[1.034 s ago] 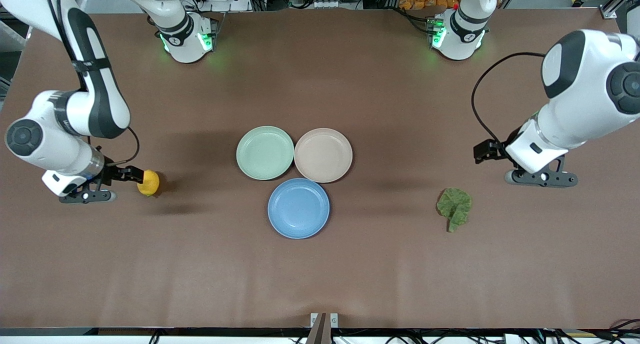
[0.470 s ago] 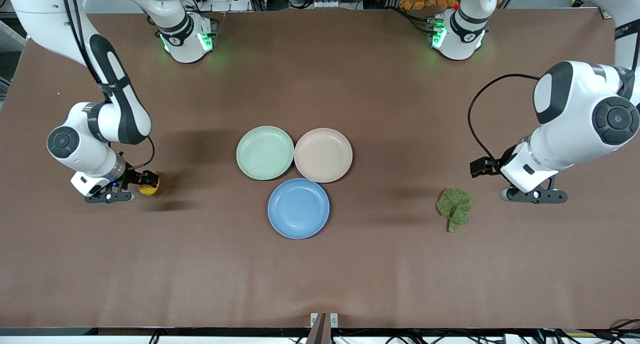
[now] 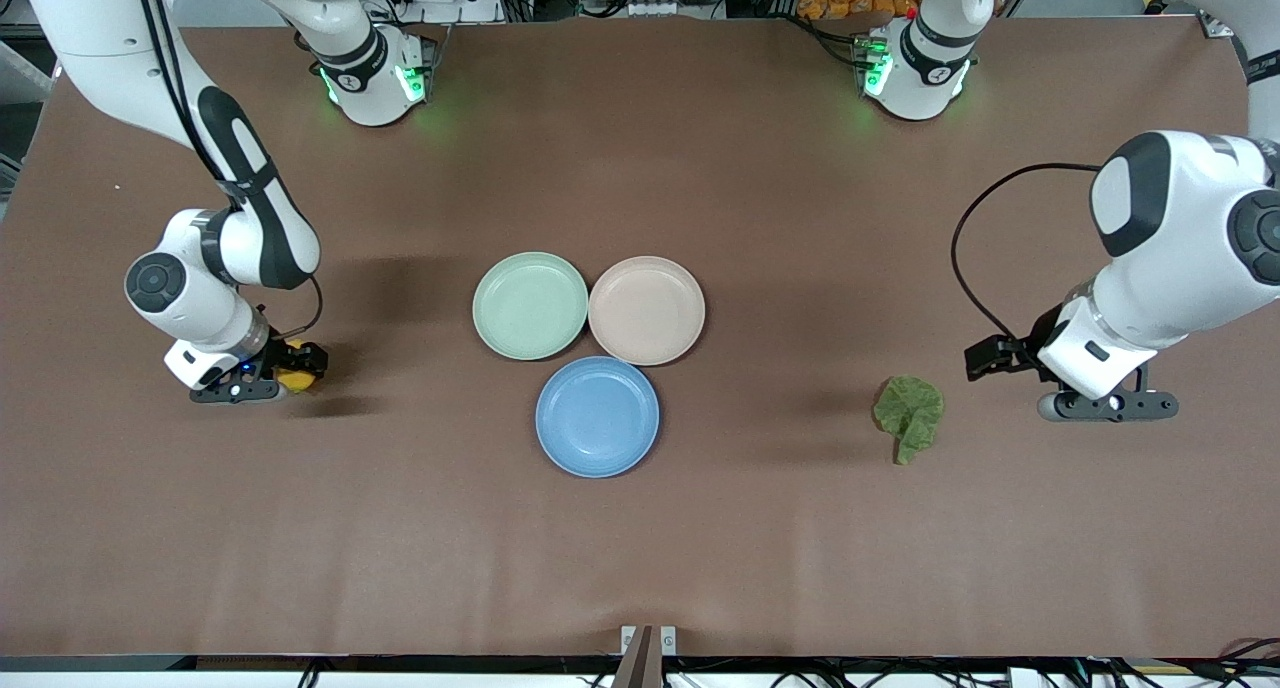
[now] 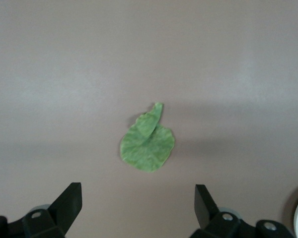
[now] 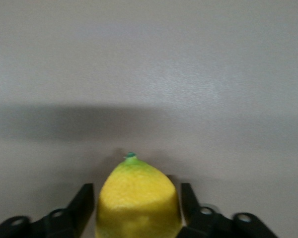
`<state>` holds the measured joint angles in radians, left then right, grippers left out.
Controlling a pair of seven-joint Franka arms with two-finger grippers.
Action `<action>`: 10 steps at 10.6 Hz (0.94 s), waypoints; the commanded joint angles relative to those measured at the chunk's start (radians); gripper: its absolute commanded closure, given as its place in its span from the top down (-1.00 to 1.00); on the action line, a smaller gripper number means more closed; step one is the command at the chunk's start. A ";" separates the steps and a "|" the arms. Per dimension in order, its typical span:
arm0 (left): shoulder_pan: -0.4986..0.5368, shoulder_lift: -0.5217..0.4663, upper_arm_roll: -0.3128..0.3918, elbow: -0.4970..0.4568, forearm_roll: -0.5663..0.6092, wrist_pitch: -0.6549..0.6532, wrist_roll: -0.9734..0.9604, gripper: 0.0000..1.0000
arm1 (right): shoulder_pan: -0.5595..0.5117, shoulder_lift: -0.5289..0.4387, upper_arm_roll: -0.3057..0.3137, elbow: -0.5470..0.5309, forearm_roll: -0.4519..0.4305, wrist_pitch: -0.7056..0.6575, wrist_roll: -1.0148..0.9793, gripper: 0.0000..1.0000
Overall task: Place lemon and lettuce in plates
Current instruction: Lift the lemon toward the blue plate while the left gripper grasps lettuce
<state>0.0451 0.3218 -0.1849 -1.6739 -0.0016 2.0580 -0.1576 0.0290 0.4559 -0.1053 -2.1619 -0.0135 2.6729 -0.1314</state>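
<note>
Lemon (image 5: 137, 201) is sitting on the table between my right gripper's (image 3: 290, 370) fingers, not clearly clamped; lettuce (image 3: 909, 414) is lying toward the left arm's end, my left gripper (image 4: 138, 203) hovering spread wide

The small oval bright yellow lemon (image 3: 296, 378) sits on the table at the right arm's end, its greenish tip (image 5: 131, 158) showing. The crinkled dark green lettuce leaf (image 3: 909, 415) lies flat toward the left arm's end. The round blue plate (image 3: 597, 416) touches the beige-pink plate (image 3: 646, 310), nearer to the front camera.
</note>
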 commanded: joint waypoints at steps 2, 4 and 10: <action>-0.057 0.111 -0.001 0.034 0.021 0.051 -0.056 1.00 | -0.021 -0.009 0.068 0.007 0.010 -0.008 0.114 -0.90; -0.059 0.176 -0.002 0.055 0.125 0.051 -0.054 1.00 | -0.020 -0.016 0.081 0.048 0.010 -0.065 0.128 -1.00; -0.051 0.302 0.002 0.120 0.167 0.051 -0.028 1.00 | -0.014 -0.005 0.251 0.312 0.010 -0.361 0.372 -1.00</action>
<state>-0.0051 0.5898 -0.1804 -1.5974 0.1497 2.1161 -0.1924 0.0261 0.4447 0.0893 -1.8714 -0.0102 2.3239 0.1787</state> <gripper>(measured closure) 0.000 0.357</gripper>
